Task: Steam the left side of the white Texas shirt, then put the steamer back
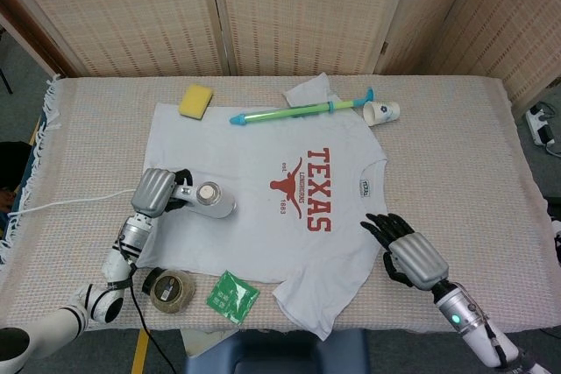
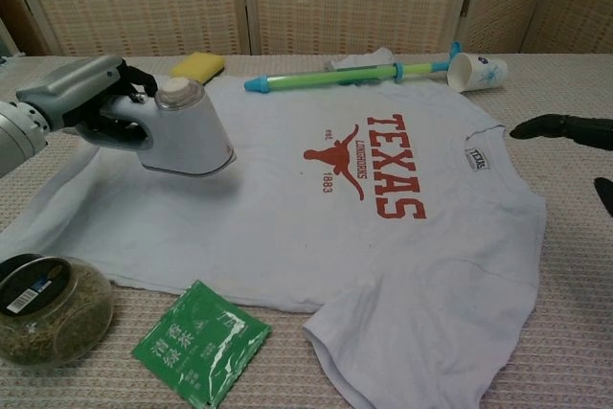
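From the head view, the left hand (image 1: 158,191) grips the steamer (image 1: 210,198) by its handle, over the lower left part of the white shirt (image 1: 263,208) spread flat on the desk (image 1: 456,155). The right hand (image 1: 410,254) hovers open, fingers spread, beside the shirt's right sleeve.

From the chest view, the steamer (image 2: 182,131) seems lifted just off the shirt (image 2: 287,208), its flat plate facing down, with the left hand (image 2: 91,102) wrapped around the grip. The steaming step appears under way. Next, the plate likely needs lowering and slow sweeps along the left side, then a return to the desk's left edge.
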`<state>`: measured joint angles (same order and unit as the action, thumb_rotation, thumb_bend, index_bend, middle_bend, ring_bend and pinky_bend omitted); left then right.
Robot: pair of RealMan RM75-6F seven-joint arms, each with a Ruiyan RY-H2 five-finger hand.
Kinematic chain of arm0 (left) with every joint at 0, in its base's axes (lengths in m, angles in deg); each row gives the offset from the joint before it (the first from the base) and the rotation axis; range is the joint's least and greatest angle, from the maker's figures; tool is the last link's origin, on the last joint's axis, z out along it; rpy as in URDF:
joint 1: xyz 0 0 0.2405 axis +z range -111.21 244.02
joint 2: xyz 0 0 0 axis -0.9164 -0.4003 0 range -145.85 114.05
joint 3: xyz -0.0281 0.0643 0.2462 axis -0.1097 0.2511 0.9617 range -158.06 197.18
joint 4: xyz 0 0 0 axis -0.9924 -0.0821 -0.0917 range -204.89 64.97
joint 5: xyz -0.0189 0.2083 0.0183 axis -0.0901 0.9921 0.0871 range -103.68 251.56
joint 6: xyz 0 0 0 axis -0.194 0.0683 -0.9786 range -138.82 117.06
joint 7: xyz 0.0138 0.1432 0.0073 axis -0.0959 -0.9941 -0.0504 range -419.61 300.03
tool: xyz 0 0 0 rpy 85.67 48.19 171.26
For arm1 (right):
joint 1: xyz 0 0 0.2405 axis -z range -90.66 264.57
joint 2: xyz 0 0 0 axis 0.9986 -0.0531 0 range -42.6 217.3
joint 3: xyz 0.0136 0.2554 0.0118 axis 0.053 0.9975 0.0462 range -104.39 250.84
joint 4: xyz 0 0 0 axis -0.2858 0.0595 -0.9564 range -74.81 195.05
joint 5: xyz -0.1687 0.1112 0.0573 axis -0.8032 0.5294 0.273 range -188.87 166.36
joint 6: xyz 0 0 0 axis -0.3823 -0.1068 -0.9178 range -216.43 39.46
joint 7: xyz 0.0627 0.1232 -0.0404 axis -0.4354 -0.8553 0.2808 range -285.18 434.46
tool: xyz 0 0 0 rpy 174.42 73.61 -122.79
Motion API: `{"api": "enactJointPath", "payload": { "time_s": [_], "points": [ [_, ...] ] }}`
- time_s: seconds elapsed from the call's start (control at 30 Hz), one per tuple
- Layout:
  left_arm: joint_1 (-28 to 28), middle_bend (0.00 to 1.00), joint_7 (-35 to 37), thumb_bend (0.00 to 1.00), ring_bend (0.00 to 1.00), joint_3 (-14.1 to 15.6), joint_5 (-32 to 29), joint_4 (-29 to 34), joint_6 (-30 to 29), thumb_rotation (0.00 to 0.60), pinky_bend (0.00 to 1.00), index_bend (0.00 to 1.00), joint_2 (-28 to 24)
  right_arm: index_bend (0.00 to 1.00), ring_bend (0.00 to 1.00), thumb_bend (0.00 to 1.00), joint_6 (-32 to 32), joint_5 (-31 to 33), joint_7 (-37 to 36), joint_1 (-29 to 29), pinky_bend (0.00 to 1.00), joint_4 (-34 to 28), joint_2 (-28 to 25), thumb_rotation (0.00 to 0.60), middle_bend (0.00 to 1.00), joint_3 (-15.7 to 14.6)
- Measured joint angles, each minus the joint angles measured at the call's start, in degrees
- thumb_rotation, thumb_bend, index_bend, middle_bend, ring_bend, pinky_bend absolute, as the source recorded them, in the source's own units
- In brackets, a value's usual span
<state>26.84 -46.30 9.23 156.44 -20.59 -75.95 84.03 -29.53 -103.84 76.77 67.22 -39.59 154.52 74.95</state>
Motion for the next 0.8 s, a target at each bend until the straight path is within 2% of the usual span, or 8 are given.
{"api": "enactJointPath", "payload": {
  "time_s": [0.17, 0.37, 0.8],
  "points": [
    [-1.7, 0.97, -3.6, 0.67, 0.85, -0.1, -0.6, -1.1, 1.9, 0.600, 0.81, 0.74, 2.6, 0.00, 0.00, 1.00, -7.5, 1.4, 0.0, -5.9, 0.01, 1.6, 3.3, 0.586, 0.00, 0.4],
    [-3.2, 0.97, -6.5, 0.67, 0.85, -0.7, -2.2, -2.1, 4.3, 0.600, 0.81, 0.74, 4.5, 0.00, 0.00, 1.00, -12.2, 3.1, 0.0, -9.9, 0.01, 4.6, 7.3, 0.585, 0.00, 0.1],
    [-5.8, 0.97, -12.1, 0.66, 0.85, -2.0, -4.8, -3.2, 7.4, 0.600, 0.81, 0.74, 7.9, 0.00, 0.00, 1.00, -14.0, 4.8, -0.3, -12.4, 0.02, 8.8, 11.5, 0.587, 0.00, -2.0]
  ]
}}
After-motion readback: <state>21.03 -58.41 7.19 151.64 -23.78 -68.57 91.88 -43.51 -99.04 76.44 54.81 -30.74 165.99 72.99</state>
